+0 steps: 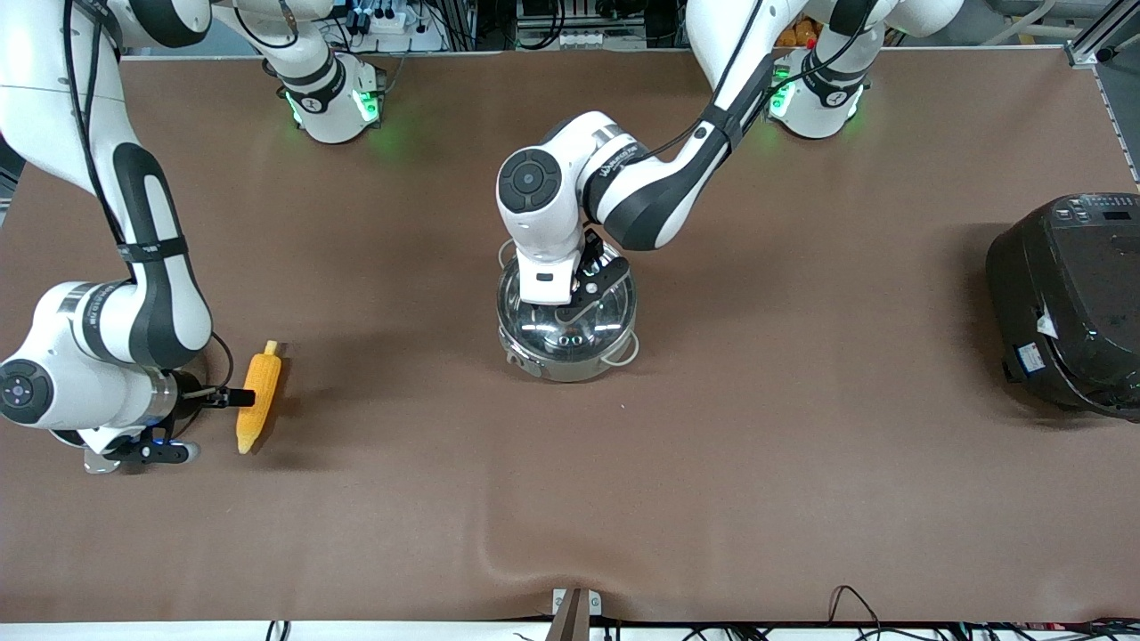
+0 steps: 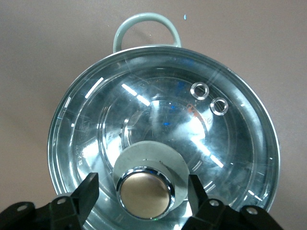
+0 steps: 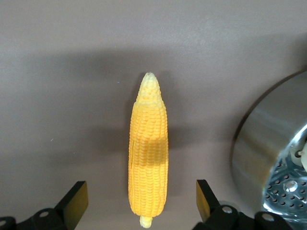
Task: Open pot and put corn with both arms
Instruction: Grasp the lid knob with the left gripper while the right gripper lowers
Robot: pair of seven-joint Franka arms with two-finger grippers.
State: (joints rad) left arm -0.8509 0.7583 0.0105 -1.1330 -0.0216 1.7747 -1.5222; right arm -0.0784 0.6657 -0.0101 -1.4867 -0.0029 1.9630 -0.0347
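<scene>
table [image 1: 623, 499]: brown cover across the whole work area, one wrinkle at the edge nearest the front camera | cooker [image 1: 1069, 303]: big, black, at the left arm's end of the table | cables [image 1: 855, 614]: dark, along the near edge | bracket [image 1: 574, 610]: small, metal, mid near edge | light: even, soft shadows

Even, bright overhead light falls on my desk [image 1: 712, 463]; soft shadows pool under my arms, white glare streaks the pot's glass lid [image 2: 158, 129], everything stays sharp.
</scene>
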